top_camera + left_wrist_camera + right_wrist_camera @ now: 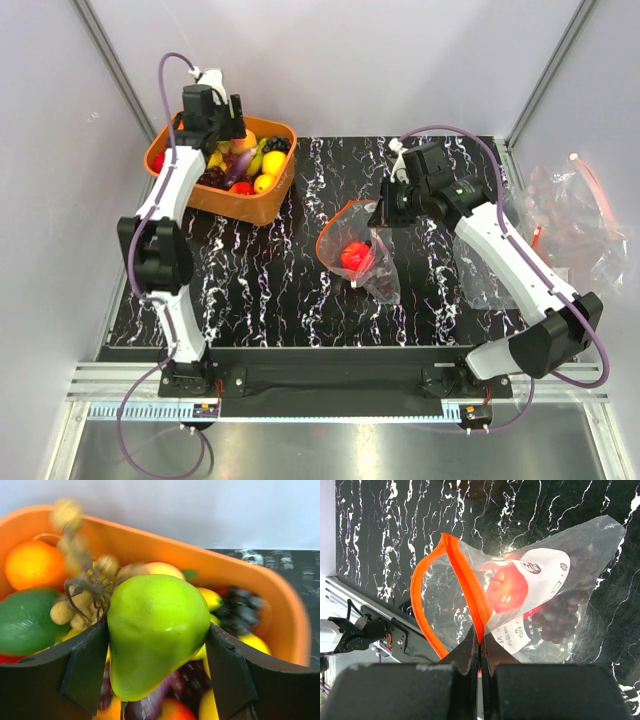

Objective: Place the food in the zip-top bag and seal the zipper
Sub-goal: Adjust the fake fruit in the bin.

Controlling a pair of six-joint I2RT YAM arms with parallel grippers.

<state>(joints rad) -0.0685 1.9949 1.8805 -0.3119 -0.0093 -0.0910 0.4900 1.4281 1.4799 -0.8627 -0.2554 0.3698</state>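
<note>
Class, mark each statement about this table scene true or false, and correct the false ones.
1. The left gripper holds a green pear over the basket. True.
2. The bag is zipped shut. False: its mouth gapes open, with the right gripper pinching the zipper.
3. A red apple lies inside the bag. True.
4. The basket is empty. False: it holds an orange and other fruit.
</note>
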